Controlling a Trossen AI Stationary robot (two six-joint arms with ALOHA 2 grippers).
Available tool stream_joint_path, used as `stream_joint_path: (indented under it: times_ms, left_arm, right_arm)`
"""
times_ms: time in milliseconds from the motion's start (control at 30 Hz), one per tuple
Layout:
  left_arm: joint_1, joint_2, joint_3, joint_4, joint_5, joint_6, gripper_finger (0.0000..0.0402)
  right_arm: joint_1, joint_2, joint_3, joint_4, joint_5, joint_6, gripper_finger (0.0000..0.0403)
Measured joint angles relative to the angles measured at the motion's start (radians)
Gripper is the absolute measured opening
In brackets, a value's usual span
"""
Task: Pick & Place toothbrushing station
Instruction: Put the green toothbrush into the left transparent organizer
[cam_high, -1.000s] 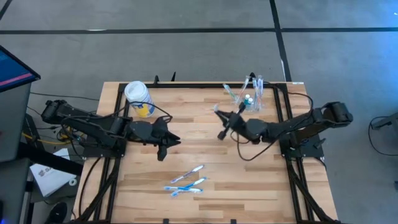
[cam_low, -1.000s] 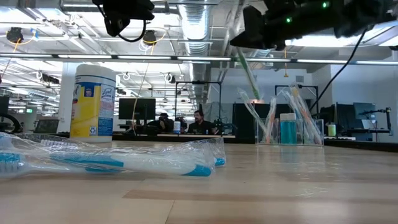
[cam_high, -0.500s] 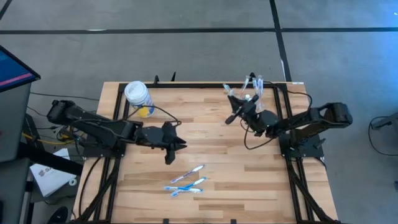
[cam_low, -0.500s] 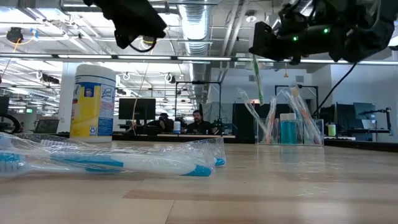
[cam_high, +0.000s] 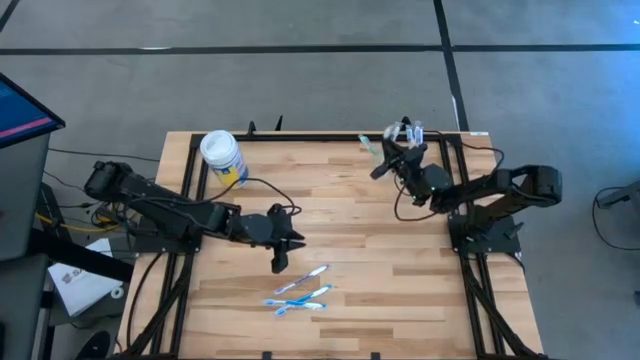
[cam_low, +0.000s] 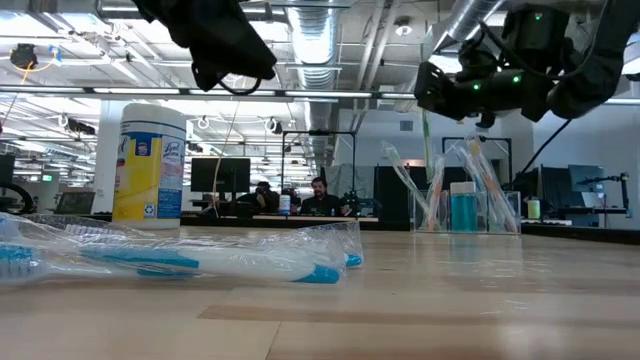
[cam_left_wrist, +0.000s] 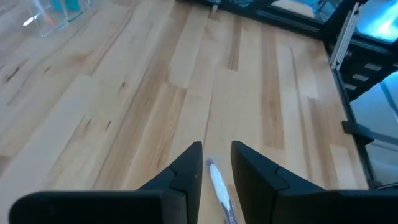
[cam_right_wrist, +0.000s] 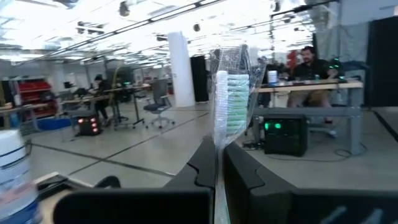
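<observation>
Right gripper (cam_high: 384, 163): pinching a wrapped toothbrush (cam_right_wrist: 227, 87) upright, just beside the clear cup (cam_high: 410, 150); best lowered handle-first, straight down, released only once inside. Left gripper (cam_left_wrist: 214, 165): part spread, empty, above the wrapped toothbrushes (cam_high: 300, 292) on the worktop (cam_high: 340, 220).

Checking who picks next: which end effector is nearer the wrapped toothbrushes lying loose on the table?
Left. The left end effector hovers well above the table near the toothbrushes; the right end effector is far across the table by the cup.

wrapped toothbrush (cam_right_wrist: 227, 93) (green bristles), gripper (cam_right_wrist: 219, 163) clamped
</observation>
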Motion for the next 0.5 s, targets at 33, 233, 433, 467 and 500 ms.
stream_joint_path:
  times_ms: [33,233,433,467,500]
  left_arm:
    - [-0.001,0.001,0.0,-0.005,0.0,0.004,0.0081]
    - [-0.005,0.005,0.0,0.009,-0.002,0.01,0.0081]
    - [-0.005,0.005,0.0,0.016,-0.003,0.01,0.0081]
    - [-0.005,0.005,0.0,0.016,-0.003,0.01,0.0081]
    - [-0.005,0.005,0.0,0.016,-0.003,0.01,0.0081]
  right_arm:
    - [-0.01,0.0,-0.002,0.0,0.0,0.009,0.0]
    - [-0.058,0.015,-0.002,0.007,-0.003,0.039,0.0]
    - [-0.099,0.141,-0.002,0.106,-0.017,0.091,0.0]
    - [-0.106,0.172,-0.002,0.145,-0.03,0.094,0.0]
    - [-0.11,0.201,-0.002,0.185,-0.033,0.095,0.0]
